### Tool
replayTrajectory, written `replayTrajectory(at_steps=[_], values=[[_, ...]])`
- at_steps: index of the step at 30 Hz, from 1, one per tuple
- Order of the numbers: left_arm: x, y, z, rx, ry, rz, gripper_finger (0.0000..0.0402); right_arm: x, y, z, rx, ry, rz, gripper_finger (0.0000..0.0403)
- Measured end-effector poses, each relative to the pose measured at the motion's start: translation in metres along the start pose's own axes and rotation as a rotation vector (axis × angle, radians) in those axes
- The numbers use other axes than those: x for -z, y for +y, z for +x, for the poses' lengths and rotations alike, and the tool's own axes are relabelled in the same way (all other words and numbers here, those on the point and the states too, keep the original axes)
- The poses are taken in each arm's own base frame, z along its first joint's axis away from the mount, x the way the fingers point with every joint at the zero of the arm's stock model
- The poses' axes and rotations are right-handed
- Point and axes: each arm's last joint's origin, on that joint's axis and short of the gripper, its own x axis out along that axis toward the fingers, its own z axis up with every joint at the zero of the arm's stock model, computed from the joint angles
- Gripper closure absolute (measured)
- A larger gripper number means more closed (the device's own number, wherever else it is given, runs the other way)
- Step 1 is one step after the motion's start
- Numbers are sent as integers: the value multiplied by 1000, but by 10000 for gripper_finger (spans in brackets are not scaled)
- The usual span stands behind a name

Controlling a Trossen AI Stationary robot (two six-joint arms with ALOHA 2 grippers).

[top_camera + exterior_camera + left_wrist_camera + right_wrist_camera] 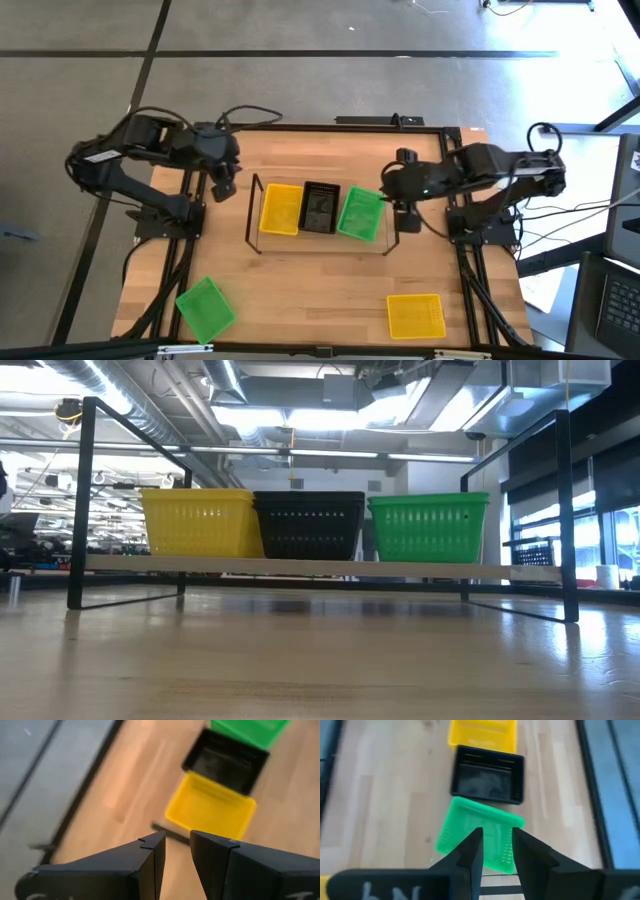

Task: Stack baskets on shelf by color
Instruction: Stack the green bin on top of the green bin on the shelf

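Three baskets stand in a row with their bottoms on the shelf [310, 243]: a yellow one [280, 208], a black one [320, 208] and a green one [360, 213], which sits slightly askew. A loose green basket [206, 308] lies near the table's front left. A loose yellow one [415, 315] lies near the front right. My left gripper [224, 188] hovers open beyond the shelf's left end, nothing between its fingers [150, 851]. My right gripper [392, 196] hovers open over the shelf's right end, above the shelved green basket [480, 837], clear of it.
Black wire frames [82, 500] rise at both short ends of the shelf. Bare wooden tabletop [310, 300] lies between the two loose baskets in front of the shelf. The arm bases stand at the table's left and right edges.
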Motion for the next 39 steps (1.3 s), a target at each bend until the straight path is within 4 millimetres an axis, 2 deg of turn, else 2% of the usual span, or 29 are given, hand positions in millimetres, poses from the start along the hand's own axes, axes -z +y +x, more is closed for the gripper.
replayTrajectory(at_steps=[4,7,16,19,30,34,39], values=[[12,-3,-8,54,65,-70,319,5,-2,-14,-86,-31,-28,303],[23,-12,-4,114,157,-63,319,9,-4,-23,-115,-54,-35,303],[67,-59,27,285,390,206,319,15,-8,-38,-135,-98,-11,303],[81,-76,40,319,395,271,319,15,-8,-38,-135,-97,-12,303],[136,-130,67,658,437,416,319,15,-8,-38,-135,-100,-10,303],[158,-142,76,714,417,469,319,14,-8,-38,-136,-104,-9,303],[187,-147,87,714,437,547,319,13,-8,-38,-137,-115,-5,303]])
